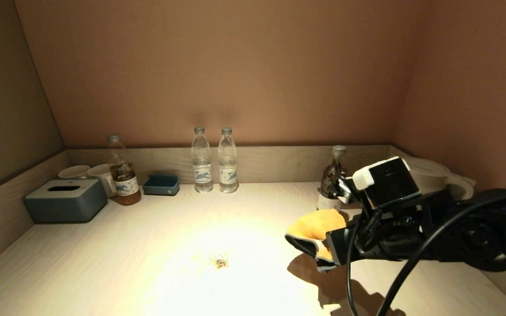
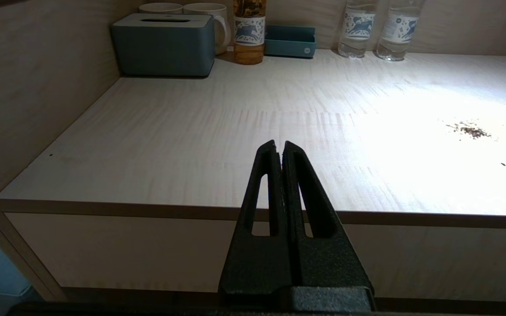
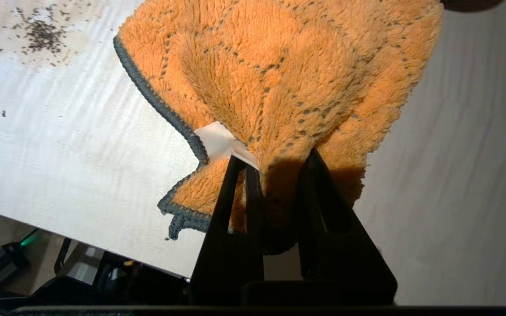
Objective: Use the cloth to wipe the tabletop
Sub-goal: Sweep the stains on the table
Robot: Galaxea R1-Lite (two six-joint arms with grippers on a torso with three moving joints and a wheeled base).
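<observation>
The tabletop is a pale wood-grain counter with a low rim. A small patch of dark crumbs lies near its middle front; it also shows in the left wrist view and the right wrist view. My right gripper is shut on the yellow-orange cloth with grey-blue edging and holds it bunched just above the counter, right of the crumbs. In the right wrist view the cloth fans out from between the fingers, its white label showing. My left gripper is shut and empty at the front left edge.
A grey-blue tissue box, two white mugs, a tea bottle and a small blue tray stand at the back left. Two water bottles stand at the back middle. Another bottle and a white kettle stand back right.
</observation>
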